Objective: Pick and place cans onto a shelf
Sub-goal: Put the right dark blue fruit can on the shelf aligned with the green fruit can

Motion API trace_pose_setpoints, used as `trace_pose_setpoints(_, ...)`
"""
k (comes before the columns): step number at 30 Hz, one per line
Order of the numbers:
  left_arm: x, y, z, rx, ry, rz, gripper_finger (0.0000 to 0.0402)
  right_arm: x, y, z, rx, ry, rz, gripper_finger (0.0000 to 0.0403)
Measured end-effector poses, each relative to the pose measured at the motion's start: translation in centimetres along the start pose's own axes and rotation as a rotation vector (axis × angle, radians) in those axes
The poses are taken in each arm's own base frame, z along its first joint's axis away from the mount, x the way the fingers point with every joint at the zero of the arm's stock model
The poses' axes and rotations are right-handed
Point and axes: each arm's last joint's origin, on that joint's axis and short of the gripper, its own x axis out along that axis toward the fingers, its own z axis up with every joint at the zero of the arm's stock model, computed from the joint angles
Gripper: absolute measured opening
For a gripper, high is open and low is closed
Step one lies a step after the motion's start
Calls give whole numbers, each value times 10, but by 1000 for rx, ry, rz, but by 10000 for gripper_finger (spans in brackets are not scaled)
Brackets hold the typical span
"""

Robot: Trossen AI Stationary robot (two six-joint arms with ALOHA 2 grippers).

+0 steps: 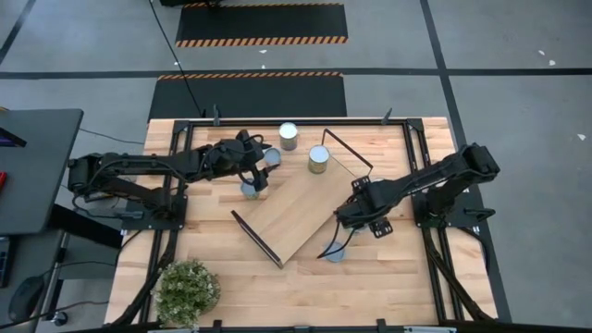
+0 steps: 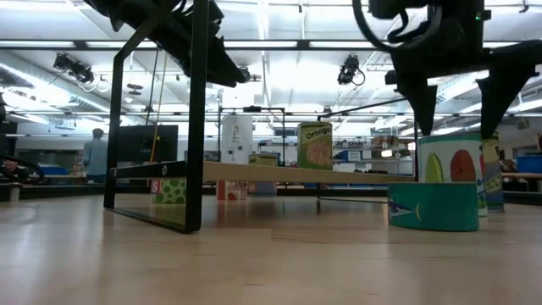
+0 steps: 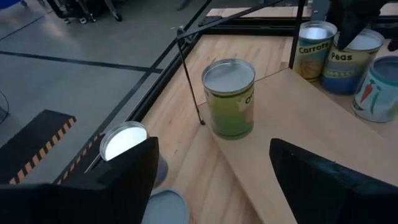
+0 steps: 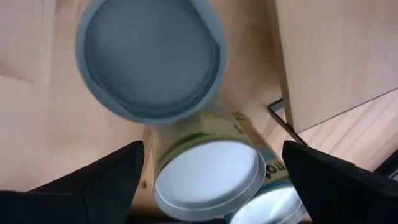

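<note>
Starting at the near edge of the table [image 1: 305, 287]: a potted plant [image 1: 188, 291] by the left corner. Next in, the right gripper [image 2: 461, 106], hanging over a tall vegetable-label can [image 2: 434, 206] just off the right edge of the shelf [image 1: 301, 208]; fingers spread wide, clear of the can, gripping nothing. In the right wrist view, more cans [image 4: 208, 174] crowded close against it, perhaps two, the farther one half cut off. Then the shelf itself, lying askew mid-table, black frames at both short ends, carrying one green-labelled can [image 3: 230, 96] at its far corner. Beside the shelf's left edge, the left gripper [image 1: 257, 176], fingers wide apart and empty, poised above a pale-topped can [image 1: 250, 191] standing on the table. Just beyond, another can [image 1: 270, 157] close by the left arm, and farthest, a lone can [image 1: 289, 136] near the table's far rim.
</note>
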Motion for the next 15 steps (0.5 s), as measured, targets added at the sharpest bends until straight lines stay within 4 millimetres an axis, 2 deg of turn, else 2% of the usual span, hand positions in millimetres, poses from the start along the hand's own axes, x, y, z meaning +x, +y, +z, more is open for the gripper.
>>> trace_pose_setpoints(12, 0, 0, 0, -3, 5, 10, 311, 29, 5, -15, -42, 58, 24, 389)
trace_pose_setpoints(15, 0, 1, 0, -3, 5, 14, 311, 38, 7, -18, -59, 61, 29, 377)
